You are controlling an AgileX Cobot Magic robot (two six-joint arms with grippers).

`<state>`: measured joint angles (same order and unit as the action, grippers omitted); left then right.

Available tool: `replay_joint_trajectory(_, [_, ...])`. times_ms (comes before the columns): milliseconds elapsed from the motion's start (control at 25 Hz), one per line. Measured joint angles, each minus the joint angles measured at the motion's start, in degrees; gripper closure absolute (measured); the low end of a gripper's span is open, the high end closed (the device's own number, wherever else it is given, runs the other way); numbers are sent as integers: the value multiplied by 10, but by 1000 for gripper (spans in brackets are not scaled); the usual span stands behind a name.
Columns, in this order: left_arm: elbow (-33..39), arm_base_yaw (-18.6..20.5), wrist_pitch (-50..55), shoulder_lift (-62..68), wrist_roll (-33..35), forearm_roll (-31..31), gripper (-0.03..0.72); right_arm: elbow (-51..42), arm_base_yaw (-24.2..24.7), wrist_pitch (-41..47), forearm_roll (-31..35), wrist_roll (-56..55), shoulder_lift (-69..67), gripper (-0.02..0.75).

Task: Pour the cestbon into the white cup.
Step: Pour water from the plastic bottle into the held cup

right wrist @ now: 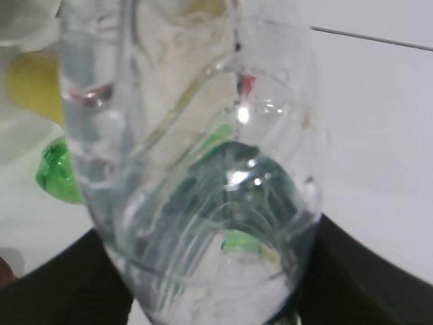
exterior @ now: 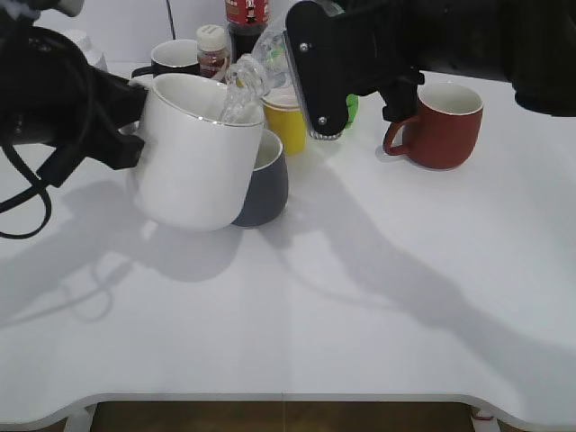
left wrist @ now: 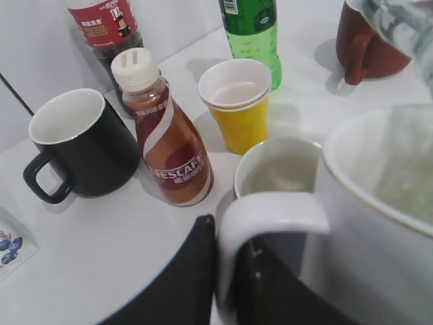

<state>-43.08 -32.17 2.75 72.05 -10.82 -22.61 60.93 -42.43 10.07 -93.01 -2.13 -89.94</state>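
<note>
My left gripper [exterior: 133, 112] is shut on the handle of the white cup [exterior: 198, 153] and holds it off the table, tilted toward the right. In the left wrist view the black fingers [left wrist: 226, 284] pinch the handle and the cup [left wrist: 385, 203] fills the right side. My right gripper [exterior: 315, 76] is shut on the cestbon [exterior: 247, 85], which is tipped with its neck over the cup's rim. The clear ribbed bottle [right wrist: 203, 169] fills the right wrist view between the fingers [right wrist: 210, 291], and its edge shows at the top right of the left wrist view [left wrist: 399, 27].
A grey mug [exterior: 268, 184] stands just behind the white cup. Behind them stand a yellow paper cup [exterior: 286, 121], a Nescafe bottle [left wrist: 169, 149], a black mug [left wrist: 81, 145], a cola bottle [left wrist: 105, 27] and a green soda bottle [left wrist: 254, 30]. A red mug [exterior: 441, 126] stands at the right.
</note>
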Motion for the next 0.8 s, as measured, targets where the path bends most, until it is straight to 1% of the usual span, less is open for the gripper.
replay_joint_trajectory(120, [0,0,1,0,0,0,648,0,0,-7,2,-1,0,286])
replay_joint_trajectory(160, [0,0,1,0,0,0,648,0,0,-14,10,-7,0,286])
replay_joint_trajectory(240, [0,0,1,0,0,-1,648,0,0,-43,47,-36,0,286])
replay_joint_trajectory(360, [0,0,-6,0,0,-2,648,0,0,-76,142,-88,0,286])
replay_joint_trajectory(480, [0,1,-10,0,0,-2,648,0,0,-91,267,-104,0,286])
replay_joint_trajectory(600, [0,8,-19,0,1,-2,648,0,3,-101,412,-117,0,286])
replay_joint_trajectory(720, [0,25,-28,0,1,-6,648,-15,31,-158,536,-148,4,286])
replay_joint_trajectory(800, [4,44,-49,0,1,-2,648,-46,68,-214,576,-185,10,286])
